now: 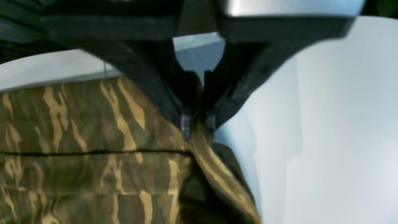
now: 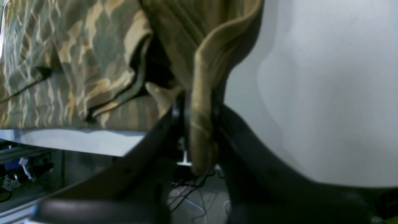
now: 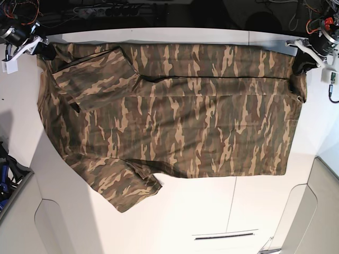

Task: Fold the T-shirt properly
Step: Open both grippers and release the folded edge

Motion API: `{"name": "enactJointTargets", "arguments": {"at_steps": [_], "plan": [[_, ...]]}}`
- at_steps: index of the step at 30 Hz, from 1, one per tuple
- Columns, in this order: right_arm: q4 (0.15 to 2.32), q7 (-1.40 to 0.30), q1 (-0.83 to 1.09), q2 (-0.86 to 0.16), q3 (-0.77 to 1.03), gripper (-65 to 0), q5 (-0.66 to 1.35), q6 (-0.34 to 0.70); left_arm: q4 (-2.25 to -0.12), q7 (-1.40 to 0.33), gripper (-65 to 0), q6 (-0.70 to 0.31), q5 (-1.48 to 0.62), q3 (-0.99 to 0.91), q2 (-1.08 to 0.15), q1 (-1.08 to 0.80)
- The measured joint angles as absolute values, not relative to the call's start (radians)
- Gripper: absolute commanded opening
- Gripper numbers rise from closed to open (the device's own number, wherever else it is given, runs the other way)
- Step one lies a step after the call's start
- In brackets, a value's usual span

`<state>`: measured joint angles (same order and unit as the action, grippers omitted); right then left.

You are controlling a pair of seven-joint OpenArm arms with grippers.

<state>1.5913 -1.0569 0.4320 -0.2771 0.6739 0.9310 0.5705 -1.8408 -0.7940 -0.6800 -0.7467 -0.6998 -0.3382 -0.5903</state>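
Camouflage cloth in brown, tan, olive and dark green makes up the T-shirt (image 3: pixel 180 116), which lies spread across the white table (image 3: pixel 212 211) in the base view. Its long axis runs side to side in that view. The far long edge is doubled over onto the body as a narrow band, with a dark seam line running along it. One short sleeve (image 3: pixel 92 79) is folded inward over the body near the far left corner. The other sleeve (image 3: pixel 124 185) sticks out past the near edge at lower left.

The left gripper (image 1: pixel 199 124) sits at the far right corner of the T-shirt in the base view. In the left wrist view its two black fingers (image 1: pixel 186 123) are pressed together on a gathered ridge of the camouflage cloth, lifted slightly off the table.

The right gripper (image 2: pixel 199 130) sits at the far left corner in the base view. In the right wrist view its jaws pinch a bunched fold of tan-olive fabric that stands up between them.

Beyond the far table edge, cables (image 3: pixel 95 8) lie in shadow.
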Motion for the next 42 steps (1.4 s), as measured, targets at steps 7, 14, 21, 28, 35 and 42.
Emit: {"name": "enactJointTargets", "arguments": {"at_steps": [7,14,21,28,35,42], "plan": [[1.591,-1.064,0.432,-0.289,0.674,-65.0,0.931,0.572,-1.844,-0.879,-65.0,-0.682,-0.796,-0.708,-0.338,-0.594],[1.591,-1.063,0.445,-0.313,0.674,-65.0,0.931,0.572,-1.844,-0.879,-65.0,-0.682,-0.797,-0.708,-0.338,-0.598],[1.591,-1.063,0.446,-0.314,0.674,-65.0,0.931,0.572,-1.844,-0.879,-63.5,-0.682,-0.797,-0.708,-0.338,-0.598],[1.591,-1.061,0.442,-0.313,0.682,-37.0,0.931,0.573,-1.844,-0.88,-43.0,-0.682,-0.797,-0.714,-0.338,-0.598],[1.591,-1.037,0.388,-0.317,0.861,-37.0,0.931,0.573,-1.845,-0.883,-40.6,-0.682,-0.86,-0.84,-0.338,-0.59],[1.591,-1.034,0.301,-0.398,0.926,-37.0,0.929,0.573,-1.845,-0.887,-40.4,-0.682,-0.902,-0.932,-0.358,-0.55]]}}
